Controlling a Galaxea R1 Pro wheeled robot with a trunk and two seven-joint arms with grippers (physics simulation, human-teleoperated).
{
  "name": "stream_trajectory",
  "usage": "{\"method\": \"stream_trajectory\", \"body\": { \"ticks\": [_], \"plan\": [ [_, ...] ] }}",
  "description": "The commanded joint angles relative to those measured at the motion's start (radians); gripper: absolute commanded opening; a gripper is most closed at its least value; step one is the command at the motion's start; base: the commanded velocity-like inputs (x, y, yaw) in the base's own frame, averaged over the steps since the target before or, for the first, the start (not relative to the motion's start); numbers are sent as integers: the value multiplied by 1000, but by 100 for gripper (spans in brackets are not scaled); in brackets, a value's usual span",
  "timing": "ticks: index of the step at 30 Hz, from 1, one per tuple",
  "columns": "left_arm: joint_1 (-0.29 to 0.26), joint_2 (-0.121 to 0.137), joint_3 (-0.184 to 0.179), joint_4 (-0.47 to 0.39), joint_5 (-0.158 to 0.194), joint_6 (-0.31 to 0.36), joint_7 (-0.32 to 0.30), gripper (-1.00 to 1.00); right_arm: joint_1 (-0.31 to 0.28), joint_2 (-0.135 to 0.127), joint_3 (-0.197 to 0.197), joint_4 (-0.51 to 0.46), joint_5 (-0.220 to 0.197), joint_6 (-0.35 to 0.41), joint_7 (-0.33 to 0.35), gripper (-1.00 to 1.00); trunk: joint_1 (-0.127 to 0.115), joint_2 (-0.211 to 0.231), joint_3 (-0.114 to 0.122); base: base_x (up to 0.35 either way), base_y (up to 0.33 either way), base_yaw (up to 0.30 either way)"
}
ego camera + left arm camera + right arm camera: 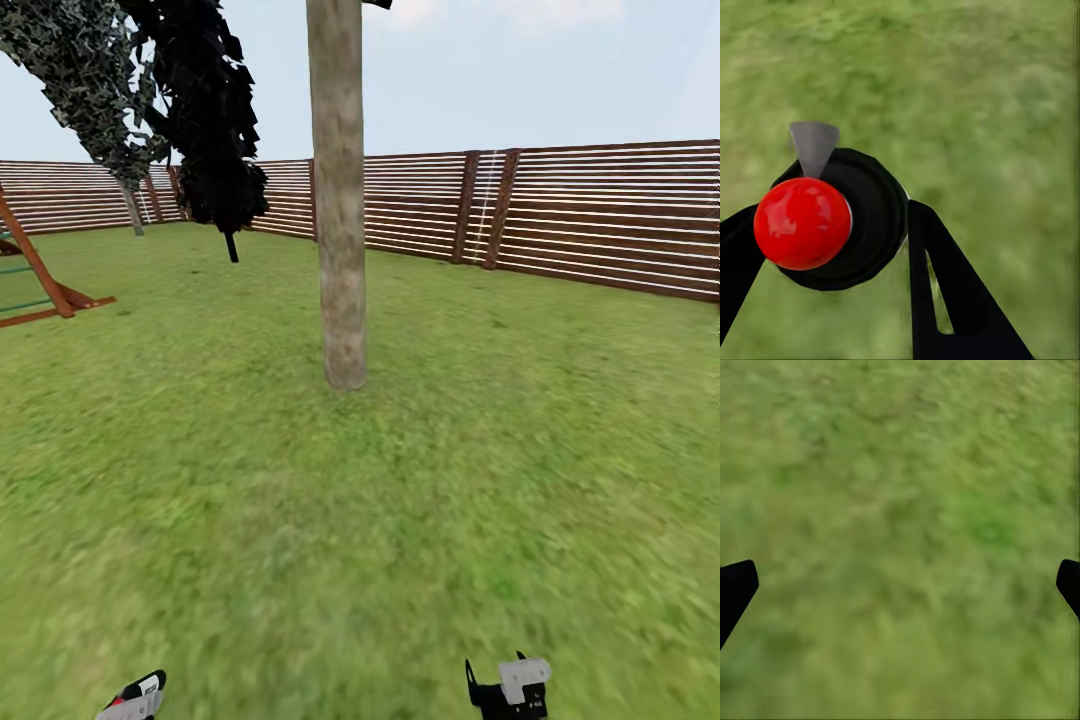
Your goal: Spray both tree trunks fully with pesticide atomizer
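The pesticide atomizer (pixel 832 225), a black round body with a red ball top and a grey nozzle, sits between the black fingers of my left gripper (pixel 832 217), which is shut on it above the grass. In the head view that gripper (pixel 135 700) is at the bottom left edge. A tree trunk (pixel 340 200), thick with pale grey-tan bark, rises straight ahead of me, a few metres off. A farther tree (pixel 132 205) with a mottled green crown leans at the back left. My right gripper (pixel 904 577) is open over bare grass and sits low right of centre (pixel 510 690).
A near-black conifer (pixel 215 130) stands left of the trunk. A brown slat fence (pixel 600 220) rings the lawn. A wooden swing frame (pixel 40 285) stands at the left edge. Open grass (pixel 400 520) lies between me and the trunk.
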Motion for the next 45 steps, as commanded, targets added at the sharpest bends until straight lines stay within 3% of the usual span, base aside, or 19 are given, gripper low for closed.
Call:
{"method": "stream_trajectory", "body": {
  "ticks": [1, 45],
  "plan": [
    [-1, 0, 5, 1, 7, -2, -11, -100, -1, 0, 7, 1, 5, 0, -10, 100, 0, 0, -1, 339, 0, -29],
    [-2, 6, 7, 1, 6, 4, -11, -100, -1, 2, 6, 1, 5, 0, -10, 100, 0, 0, -1, 339, 0, 14]
  ]
}}
